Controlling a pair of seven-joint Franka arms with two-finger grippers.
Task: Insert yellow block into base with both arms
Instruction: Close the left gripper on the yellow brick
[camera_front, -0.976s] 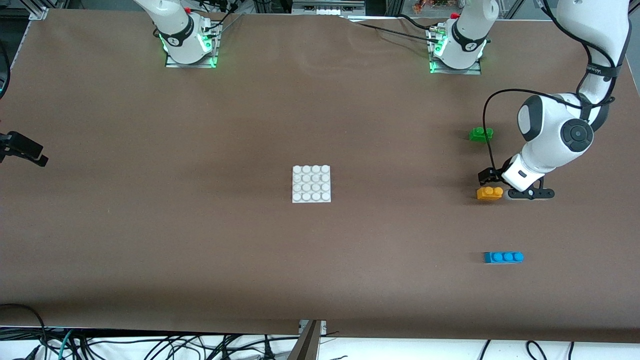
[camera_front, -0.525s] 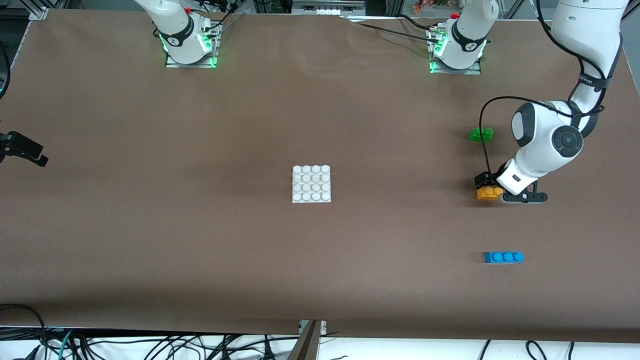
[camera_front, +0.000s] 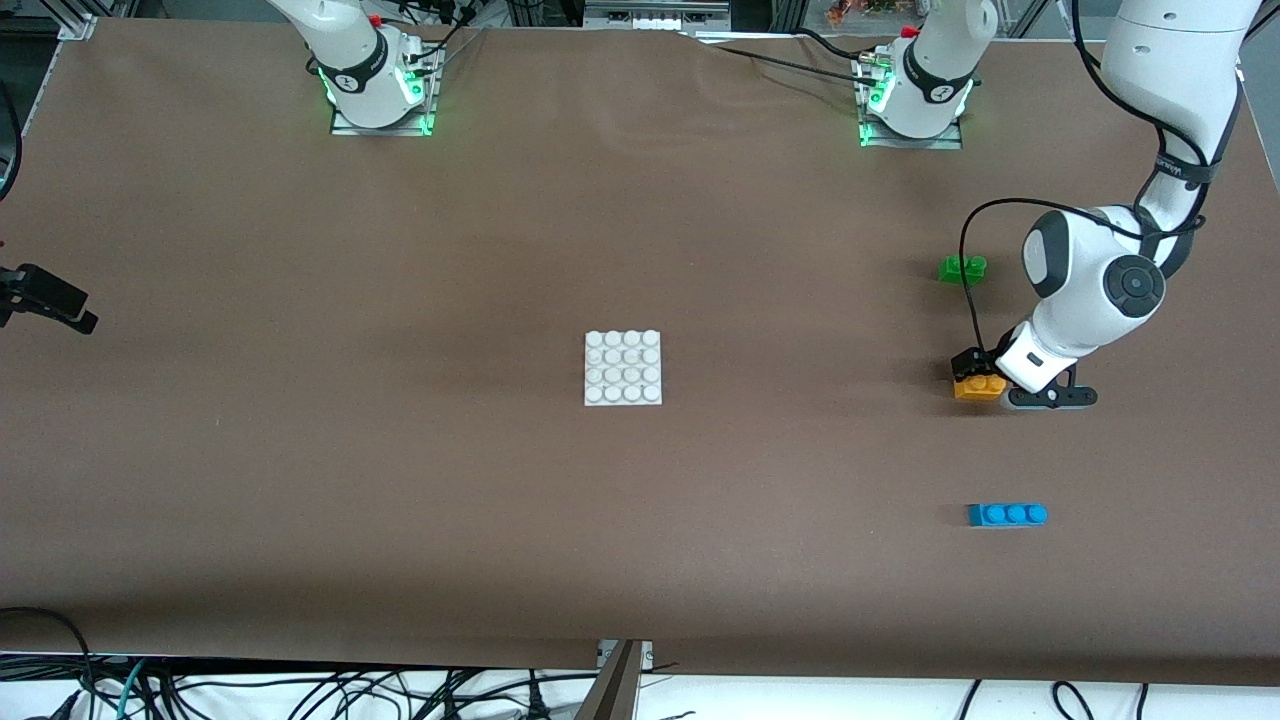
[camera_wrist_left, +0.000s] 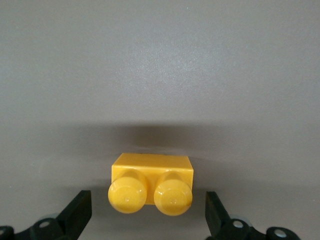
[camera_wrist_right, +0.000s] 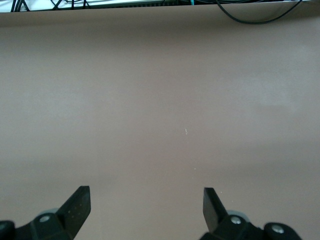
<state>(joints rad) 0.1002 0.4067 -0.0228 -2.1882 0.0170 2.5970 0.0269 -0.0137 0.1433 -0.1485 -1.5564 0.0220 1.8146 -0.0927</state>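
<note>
**Left tool straddling the yellow block**

Blue brick (camera_front: 1007, 514) nearest the camera. Yellow block (camera_wrist_left: 151, 183) on the table (camera_front: 400, 480), between the left tool's (camera_wrist_left: 150, 220) spread fingers, long axis spanning the gap. Base (camera_front: 622, 368) mid-table, well apart. Right tool (camera_wrist_right: 145, 212) open, empty, waiting.

Two white jointed arms rise from bases lit green (camera_front: 380, 95), each ringed by a black band near the foot. The left arm (camera_front: 1100, 280) shows a round dark-grey joint cap, a looping black cable, and black angular fingertips (camera_wrist_left: 75, 215).
</note>
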